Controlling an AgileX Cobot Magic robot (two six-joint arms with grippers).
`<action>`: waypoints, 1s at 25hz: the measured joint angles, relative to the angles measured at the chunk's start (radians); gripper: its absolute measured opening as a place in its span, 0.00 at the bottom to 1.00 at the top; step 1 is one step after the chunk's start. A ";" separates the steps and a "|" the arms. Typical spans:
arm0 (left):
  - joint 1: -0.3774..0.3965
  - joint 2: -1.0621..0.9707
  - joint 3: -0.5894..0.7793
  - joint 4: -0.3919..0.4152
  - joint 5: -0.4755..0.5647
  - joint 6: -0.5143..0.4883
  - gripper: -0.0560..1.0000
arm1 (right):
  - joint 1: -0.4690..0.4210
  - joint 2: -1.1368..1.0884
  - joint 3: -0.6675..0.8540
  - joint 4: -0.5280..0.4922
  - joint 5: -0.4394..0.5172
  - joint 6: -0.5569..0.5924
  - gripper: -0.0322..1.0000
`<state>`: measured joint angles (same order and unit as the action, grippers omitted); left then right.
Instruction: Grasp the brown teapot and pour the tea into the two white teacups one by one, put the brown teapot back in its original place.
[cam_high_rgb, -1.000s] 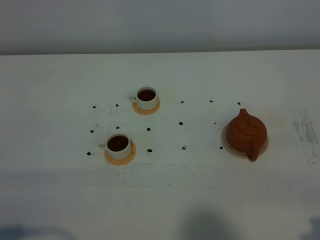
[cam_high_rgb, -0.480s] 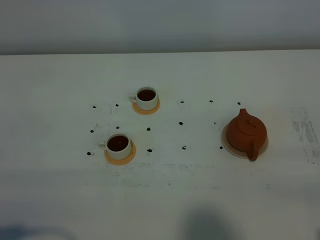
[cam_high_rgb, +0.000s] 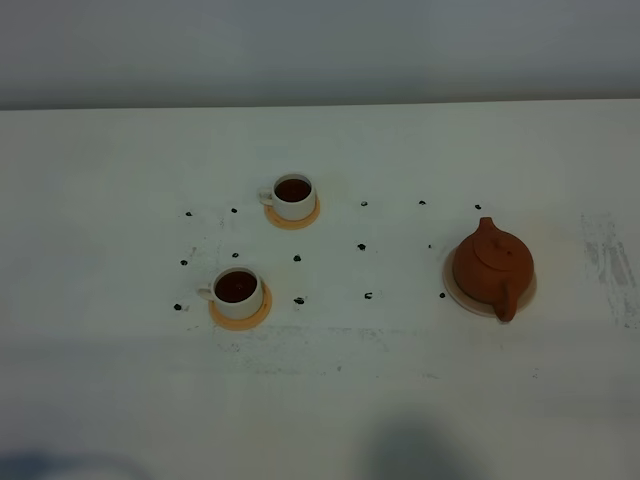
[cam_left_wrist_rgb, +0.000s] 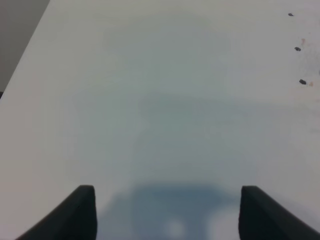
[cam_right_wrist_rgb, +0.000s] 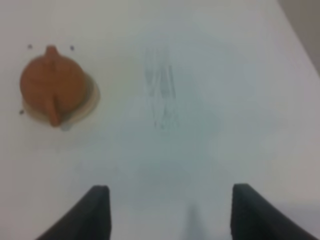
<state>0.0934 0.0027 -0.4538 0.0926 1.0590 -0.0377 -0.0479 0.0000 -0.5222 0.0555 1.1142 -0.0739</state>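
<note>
I see the brown teapot (cam_high_rgb: 492, 268) sitting upright, lid on, on its pale beige coaster (cam_high_rgb: 456, 290) at the right, handle toward me. Well to its left, the two white teacups, far (cam_high_rgb: 293, 197) and near (cam_high_rgb: 237, 293), each hold dark tea (cam_high_rgb: 293, 190).

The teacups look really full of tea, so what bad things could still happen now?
1. Both white teacups, the far one and the near one, hold dark tea; a bump from an arm would likely spill it.
2. The brown teapot sits on its pale coaster with the handle jutting over the rim toward the front edge; the open right gripper, nearby, might catch it and drag the pot off.
</note>
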 joint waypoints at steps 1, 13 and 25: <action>0.000 0.000 0.000 0.000 0.000 0.000 0.59 | 0.000 -0.005 0.000 0.000 0.000 0.000 0.52; 0.000 0.000 0.000 0.000 0.000 0.000 0.59 | 0.000 -0.007 0.001 0.013 0.000 0.000 0.52; 0.000 0.000 0.000 0.000 0.000 0.000 0.59 | 0.000 -0.007 0.001 0.017 0.000 0.000 0.52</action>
<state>0.0934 0.0027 -0.4538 0.0926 1.0590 -0.0377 -0.0479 -0.0067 -0.5214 0.0724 1.1142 -0.0739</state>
